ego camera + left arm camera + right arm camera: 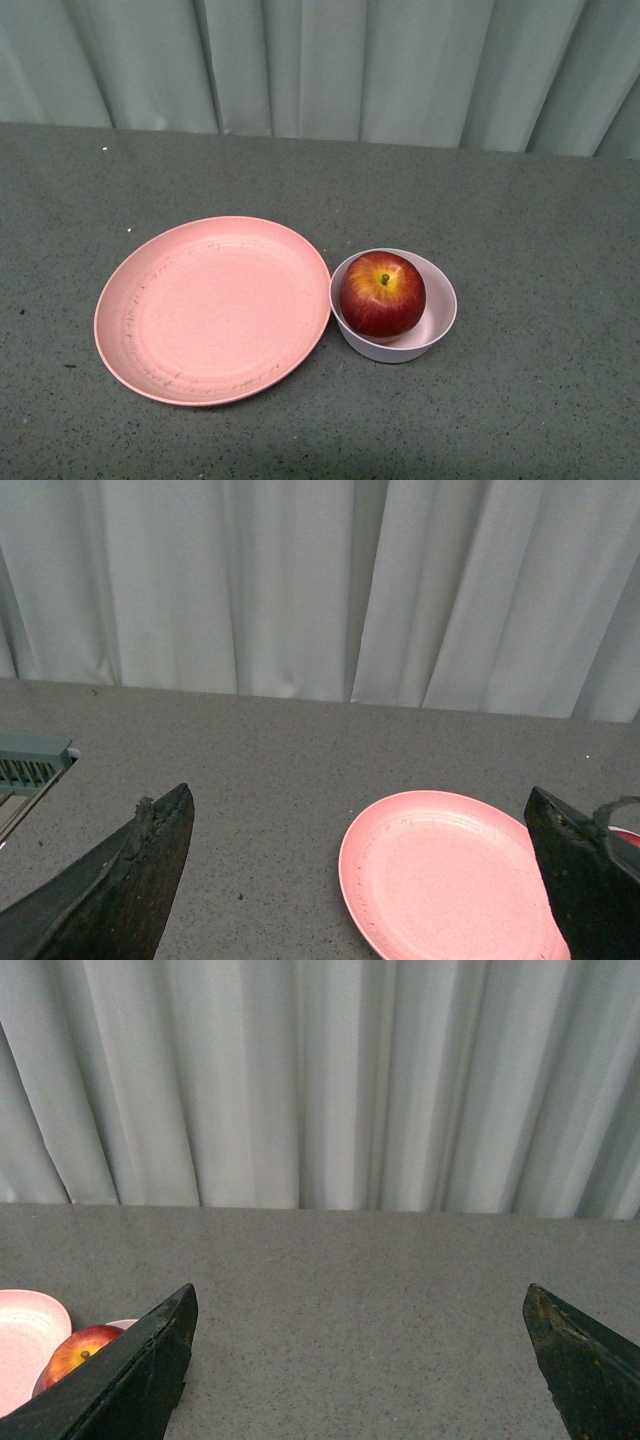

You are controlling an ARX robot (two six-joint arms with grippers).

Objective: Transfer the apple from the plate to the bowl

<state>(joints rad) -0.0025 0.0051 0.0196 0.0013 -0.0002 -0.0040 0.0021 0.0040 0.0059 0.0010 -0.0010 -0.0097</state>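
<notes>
Apple [383, 294] — glossy dark red, yellow-orange patch around a short stem, stem end up. It sits inside the small pale-pink bowl [437, 325], filling most of it. The bowl's rim touches or nearly touches the rim of the wide salmon-pink plate [212, 310], which lies to its left on the grey table [520, 220] and carries dark scuff marks.

Neither arm shows in the front view. Left gripper [365, 845]: jaws wide apart, nothing between them; the plate lies on the table beyond them, toward one finger, the bowl's rim just peeking past that finger. Right gripper [360, 1335]: jaws also spread wide, holding nothing — the apple shows partly behind one finger, off to the side of the gap, not between the jaws.
</notes>
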